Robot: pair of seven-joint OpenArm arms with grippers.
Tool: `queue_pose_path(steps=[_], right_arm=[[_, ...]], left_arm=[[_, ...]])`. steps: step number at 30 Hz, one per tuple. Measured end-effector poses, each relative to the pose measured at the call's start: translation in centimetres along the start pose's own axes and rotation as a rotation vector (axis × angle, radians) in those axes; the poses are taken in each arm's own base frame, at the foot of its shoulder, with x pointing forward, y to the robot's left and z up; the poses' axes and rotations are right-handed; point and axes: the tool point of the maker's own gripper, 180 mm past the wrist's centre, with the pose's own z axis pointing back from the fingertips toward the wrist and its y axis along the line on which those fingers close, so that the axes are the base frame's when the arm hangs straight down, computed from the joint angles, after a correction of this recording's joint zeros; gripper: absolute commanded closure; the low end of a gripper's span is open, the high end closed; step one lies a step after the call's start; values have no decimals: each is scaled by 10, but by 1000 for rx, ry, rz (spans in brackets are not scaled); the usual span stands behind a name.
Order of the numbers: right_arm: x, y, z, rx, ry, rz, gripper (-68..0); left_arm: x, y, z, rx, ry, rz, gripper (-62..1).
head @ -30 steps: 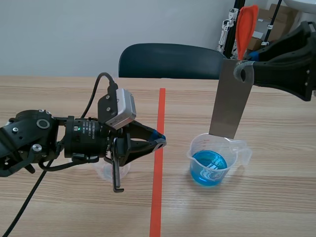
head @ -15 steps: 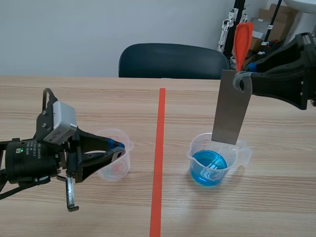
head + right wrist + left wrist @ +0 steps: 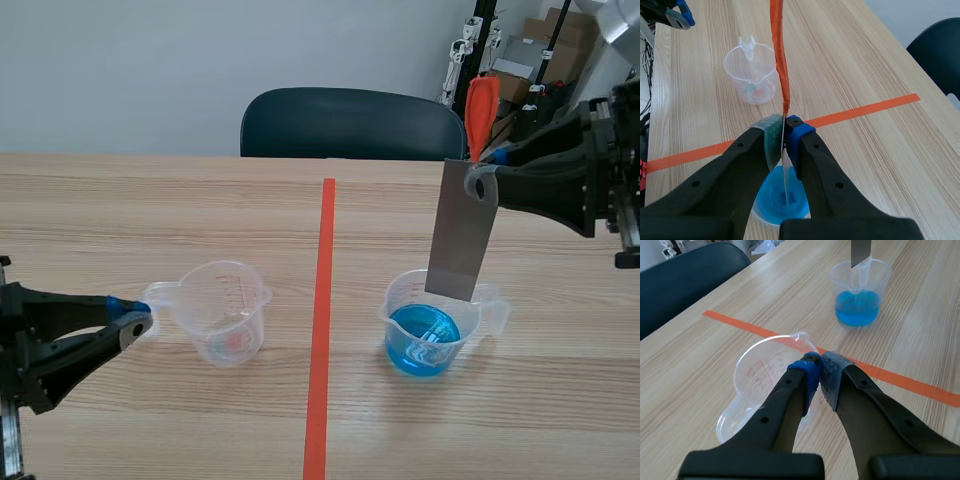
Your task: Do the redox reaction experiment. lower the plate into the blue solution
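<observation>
- Two grippers are shown: the right gripper point(image 3: 487, 182) is clamped on the top end of the metal plate point(image 3: 460, 235), from which an orange strap point(image 3: 480, 100) rises. The left gripper point(image 3: 135, 322) is closed on nothing, at 9 o'clock of the empty beaker point(image 3: 225, 310).
- The plate is hung nearly upright at 12 o'clock over the beaker point(image 3: 392, 305) of blue solution point(image 3: 423, 340), its lower edge at rim level. It is judged not yet wetted.
- A slow, straight descent is advised, with the plate kept off the beaker wall — a knock could tip so light a vessel — and the clamp held firm until the lower end is immersed.
</observation>
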Motion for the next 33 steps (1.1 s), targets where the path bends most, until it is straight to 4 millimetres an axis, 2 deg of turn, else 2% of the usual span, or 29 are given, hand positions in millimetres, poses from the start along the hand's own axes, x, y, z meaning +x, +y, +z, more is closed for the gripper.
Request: queue_pose_path(steps=[11, 15, 19, 23, 27, 33], right_arm=[[-10, -1, -13, 3, -4, -3, -6], [-20, 8, -18, 20, 4, -15, -6], [-30, 10, -22, 23, 19, -25, -6], [-35, 5, -19, 8, 23, -26, -6], [-47, 1, -20, -6, 47, -28, -6], [-51, -2, -23, -13, 28, -26, -6]], left_arm=[[5, -23, 53, 83, -68, 31, -40], [10, -20, 65, 167, -100, -5, -40], [16, -26, 72, 231, -158, 13, -40], [15, -46, 76, 254, -187, 1, -40], [9, -65, 77, 304, -201, 36, -40], [-11, -103, 65, 321, -191, 103, -40]])
